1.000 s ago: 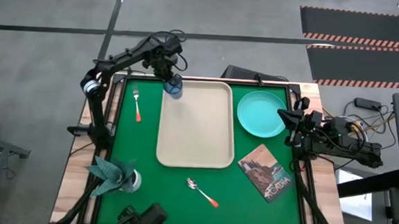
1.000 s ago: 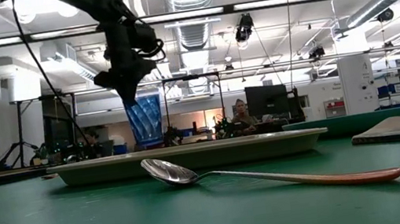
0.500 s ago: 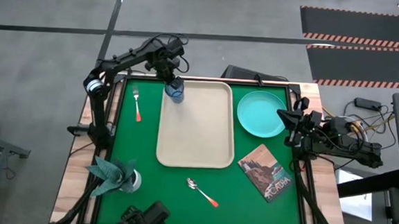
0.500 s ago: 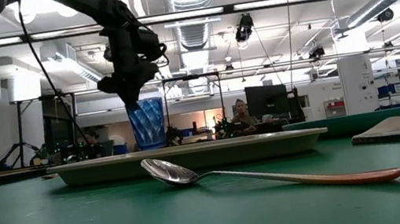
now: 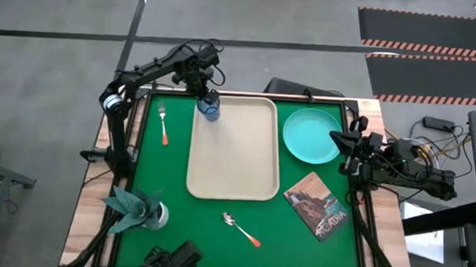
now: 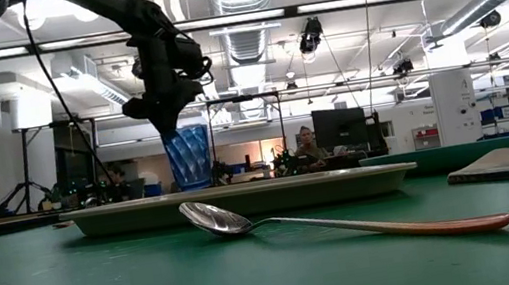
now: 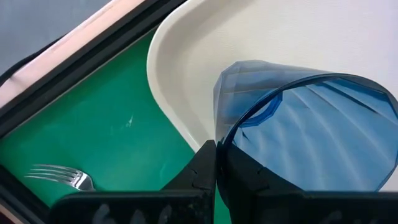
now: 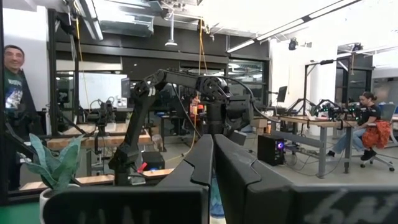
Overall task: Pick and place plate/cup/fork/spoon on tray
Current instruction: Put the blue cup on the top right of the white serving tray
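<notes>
From above, my left pincer [image 5: 207, 93] is clamped on the cup [image 5: 210, 109] at the tray's [image 5: 244, 163] eleven o'clock corner; left wrist view shows it just inside the rim [image 6: 94, 215], above the tray's flat floor; my right pincer [image 5: 343, 140] waits closed beside the plate [image 5: 311, 135].

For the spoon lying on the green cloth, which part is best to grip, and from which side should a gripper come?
Probably the spoon is best gripped across its thin straight handle, coming from straight above. It lies flat on the green table, apart from the tray, so only a top approach can straddle it; the rounded bowl gives poorer hold.
</notes>
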